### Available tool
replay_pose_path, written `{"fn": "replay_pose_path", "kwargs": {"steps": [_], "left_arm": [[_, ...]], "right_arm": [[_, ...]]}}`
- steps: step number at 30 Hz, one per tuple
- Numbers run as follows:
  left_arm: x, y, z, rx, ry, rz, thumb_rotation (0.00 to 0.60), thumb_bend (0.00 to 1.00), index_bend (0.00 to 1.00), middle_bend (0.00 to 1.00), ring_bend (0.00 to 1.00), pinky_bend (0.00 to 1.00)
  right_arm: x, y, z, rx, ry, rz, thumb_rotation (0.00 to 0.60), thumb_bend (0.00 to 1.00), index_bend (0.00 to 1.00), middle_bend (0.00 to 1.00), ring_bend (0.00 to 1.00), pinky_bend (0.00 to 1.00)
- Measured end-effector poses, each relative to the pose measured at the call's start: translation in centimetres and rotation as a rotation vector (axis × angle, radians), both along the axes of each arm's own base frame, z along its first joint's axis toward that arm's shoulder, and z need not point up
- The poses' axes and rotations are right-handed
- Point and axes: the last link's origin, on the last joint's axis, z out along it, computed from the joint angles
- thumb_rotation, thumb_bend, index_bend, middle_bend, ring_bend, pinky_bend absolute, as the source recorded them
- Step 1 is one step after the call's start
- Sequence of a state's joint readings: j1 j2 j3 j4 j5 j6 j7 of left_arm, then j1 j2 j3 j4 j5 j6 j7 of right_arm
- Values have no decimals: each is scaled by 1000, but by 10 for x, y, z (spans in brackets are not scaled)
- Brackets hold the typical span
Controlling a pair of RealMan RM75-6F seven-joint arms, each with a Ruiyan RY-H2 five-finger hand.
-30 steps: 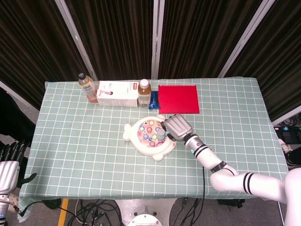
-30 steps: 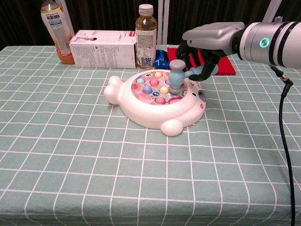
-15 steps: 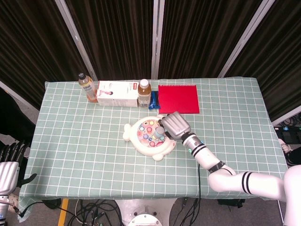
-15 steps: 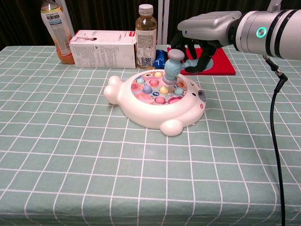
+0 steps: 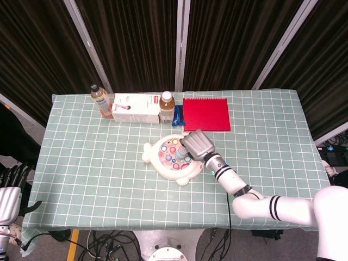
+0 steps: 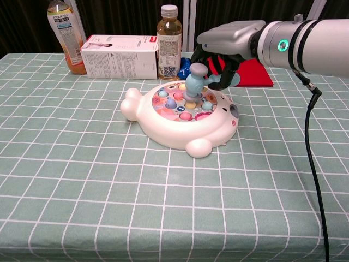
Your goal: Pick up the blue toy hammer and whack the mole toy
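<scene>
The white mole toy lies mid-table, its round face dotted with coloured pegs. My right hand hovers over the toy's right side and grips the blue toy hammer by its handle. The hammer's head points down and meets the pegs near the middle of the face. In the head view the hand hides most of the hammer. My left hand hangs off the table's left front corner, away from everything, with its fingers apart and nothing in it.
Along the back stand an orange drink bottle, a white carton, a second bottle, a blue packet and a red notebook. A black cable drops from my right arm.
My right hand has shifted left over the toy. The hammer rose off the right-hand pegs and now comes down on pegs nearer the middle.
</scene>
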State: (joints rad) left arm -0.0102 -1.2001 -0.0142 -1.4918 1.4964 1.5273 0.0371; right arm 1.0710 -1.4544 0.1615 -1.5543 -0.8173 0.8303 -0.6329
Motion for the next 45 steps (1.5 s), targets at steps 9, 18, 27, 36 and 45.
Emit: {"fn": "replay_pose_path", "kwargs": {"steps": [9,18,27,36,45], "left_arm": [[3,1,0,-3,5,-9,600,88,88,32,0,0],[7,2,-2,-12,9,-15,600,88,89,32,0,0],[7,2,-2,-14,12,-10,600,88,88,32,0,0],[6,2,-2,-15,10,-5,600,88,88,31,0,0],[5,3,-3,-18,9,-5,600,88,88,31,0,0]], "right_arm": [[-35,-1,40,-68,-24,-73,600,532,674,604,474,606],[-106,0,47,-80,-39,-238,600,528,661,576,467,560],[-147,-1,27,-69,-91,-315,600,430,574,509,384,470],[-154,5,10,-49,-125,-311,600,321,404,384,250,367],[-156,13,10,-33,-134,-317,600,299,300,344,216,337]]}}
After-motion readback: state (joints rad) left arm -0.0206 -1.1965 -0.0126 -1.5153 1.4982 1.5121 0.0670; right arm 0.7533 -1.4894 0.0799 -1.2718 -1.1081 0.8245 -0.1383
